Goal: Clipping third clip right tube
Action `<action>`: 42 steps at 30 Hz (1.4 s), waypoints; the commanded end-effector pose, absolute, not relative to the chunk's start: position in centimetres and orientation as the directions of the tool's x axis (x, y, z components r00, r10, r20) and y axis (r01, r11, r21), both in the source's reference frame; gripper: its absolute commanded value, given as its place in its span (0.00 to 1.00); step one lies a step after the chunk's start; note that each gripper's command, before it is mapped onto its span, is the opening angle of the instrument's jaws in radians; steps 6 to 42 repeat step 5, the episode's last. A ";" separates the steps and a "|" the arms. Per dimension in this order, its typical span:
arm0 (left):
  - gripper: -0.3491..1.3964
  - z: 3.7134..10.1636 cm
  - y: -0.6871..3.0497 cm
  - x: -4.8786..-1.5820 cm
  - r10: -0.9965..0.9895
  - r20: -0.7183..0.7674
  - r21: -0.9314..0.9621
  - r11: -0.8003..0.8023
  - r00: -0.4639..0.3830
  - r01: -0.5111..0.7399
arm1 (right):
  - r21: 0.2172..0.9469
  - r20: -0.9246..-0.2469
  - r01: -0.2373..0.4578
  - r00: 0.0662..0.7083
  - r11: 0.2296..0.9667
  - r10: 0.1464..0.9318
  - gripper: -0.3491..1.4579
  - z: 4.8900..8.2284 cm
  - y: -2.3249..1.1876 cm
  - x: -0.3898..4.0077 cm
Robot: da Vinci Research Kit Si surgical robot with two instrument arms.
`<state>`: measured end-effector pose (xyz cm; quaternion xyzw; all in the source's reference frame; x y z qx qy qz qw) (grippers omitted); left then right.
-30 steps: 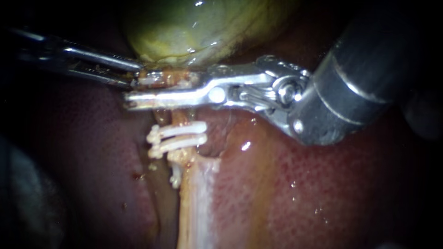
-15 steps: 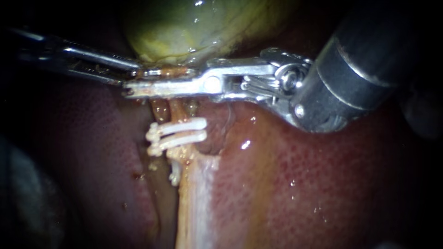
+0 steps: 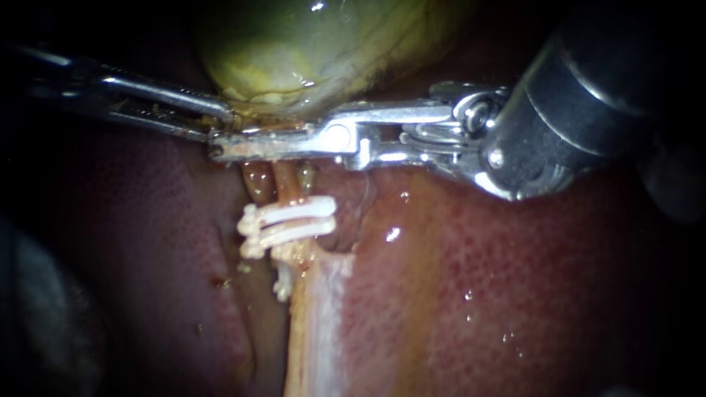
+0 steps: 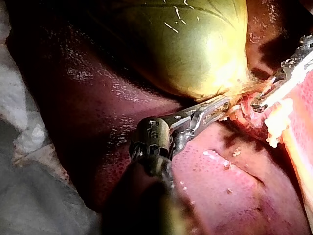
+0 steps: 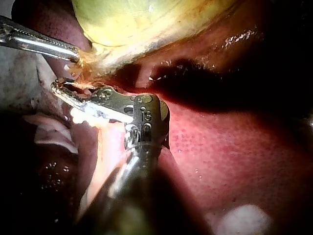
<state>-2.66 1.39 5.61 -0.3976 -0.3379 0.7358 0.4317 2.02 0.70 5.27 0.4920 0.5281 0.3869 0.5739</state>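
The yellow-green gallbladder (image 3: pixel 309 44) lies over the red liver (image 3: pixel 478 294). Below its neck a thin tube (image 3: pixel 283 187) runs down to two white clips (image 3: pixel 290 220) set across it. My right instrument (image 3: pixel 228 147) reaches in from the upper right. Its jaws lie together across the tube just above the clips, pressing it from both sides. The right wrist view shows those jaws (image 5: pixel 61 88) on orange tissue, the clips (image 5: pixel 85 116) just beneath. My left instrument (image 3: pixel 220 117) is shut on tissue at the gallbladder's neck, and its jaws (image 4: pixel 222 105) hold the same spot in the left wrist view.
A pale band of tissue (image 3: pixel 316 323) continues down from the clips over the liver. The right instrument's thick shaft (image 3: pixel 588 95) fills the upper right. White gauze (image 4: pixel 19 122) lies beside the liver in the left wrist view.
The right instrument's jaws, apart around the tube a second ago, have closed together on it and slid slightly toward the gallbladder. The left instrument has kept its hold.
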 end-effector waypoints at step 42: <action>0.00 5.61 1.40 -2.66 0.904 -0.293 -0.841 -0.399 -0.312 -0.366 | 0.975 -0.217 0.073 0.144 0.208 0.965 0.00 5.30 0.67 2.03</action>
